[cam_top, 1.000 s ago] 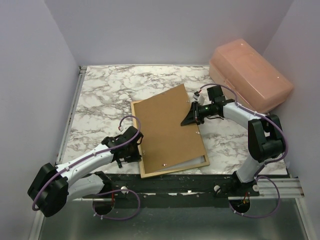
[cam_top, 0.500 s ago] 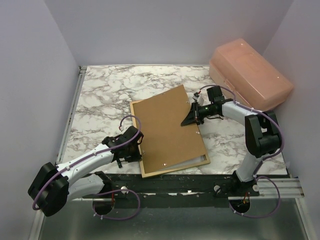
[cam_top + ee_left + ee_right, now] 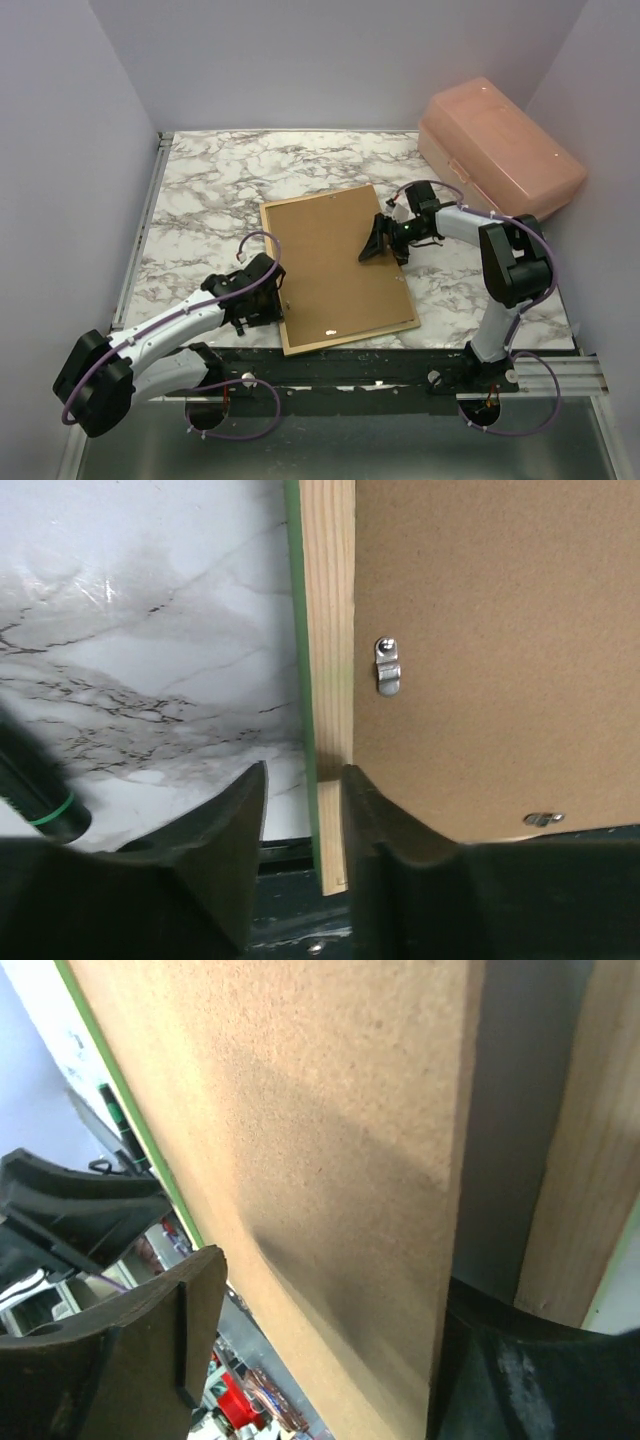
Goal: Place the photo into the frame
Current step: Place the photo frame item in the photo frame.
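Though face-down, one frame (image 3: 328,630), one board (image 3: 335,265)

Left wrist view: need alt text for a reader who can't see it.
The left pincer, fingers apart, straddles the near end of the frame, which lies back side up showing a pale wood rail with a green edge. A brown backing board with a metal turn clip fills the picture's right; the marble tabletop fills its left.
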Controlling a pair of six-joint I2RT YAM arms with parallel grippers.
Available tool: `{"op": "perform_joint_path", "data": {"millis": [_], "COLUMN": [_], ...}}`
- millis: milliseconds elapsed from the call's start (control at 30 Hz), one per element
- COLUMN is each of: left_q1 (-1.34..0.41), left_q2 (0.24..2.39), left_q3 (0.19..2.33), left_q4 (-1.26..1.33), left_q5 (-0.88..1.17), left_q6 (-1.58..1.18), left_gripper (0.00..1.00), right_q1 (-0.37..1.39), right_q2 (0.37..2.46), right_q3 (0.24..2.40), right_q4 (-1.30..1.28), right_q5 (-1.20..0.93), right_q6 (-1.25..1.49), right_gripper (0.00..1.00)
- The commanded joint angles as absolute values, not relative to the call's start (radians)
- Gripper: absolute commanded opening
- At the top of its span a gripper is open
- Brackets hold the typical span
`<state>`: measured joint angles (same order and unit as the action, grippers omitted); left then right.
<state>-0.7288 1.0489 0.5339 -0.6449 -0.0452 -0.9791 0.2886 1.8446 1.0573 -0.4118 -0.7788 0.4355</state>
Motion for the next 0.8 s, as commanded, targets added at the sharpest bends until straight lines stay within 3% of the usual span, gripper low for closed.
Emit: {"op": "perform_joint_path", "data": {"millis": [0, 100, 400, 767], "left_q1": [-0.732, -0.732, -0.732, -0.732], "left_q2": [0.969, 0.915, 0.809, 0.786], "left_q3": [0.568, 0.588, 0.620, 0.617], "left_q4": [-0.713, -0.733, -0.779, -0.805], "left_q5": [-0.081, -0.076, -0.063, -0.069], "left_q6": [-0.954, -0.951, -0.947, -0.955], "left_gripper": [0.49, 0.61, 0.65, 0.66], "right_q1": [0.309, 0.320, 0.360, 0.369], "right_q2": [1.837, 1.825, 1.797, 1.785], "right_q3": [1.089, 1.091, 1.125, 1.161], "right_q4": [-0.488, -0.506, -0.567, -0.634], "right_q5": [-0.647, -0.603, -0.453, -0.324], "right_q6": [0.410, 0.407, 0.410, 0.408], "right_gripper": [0.75, 0.82, 0.99, 1.00]}}
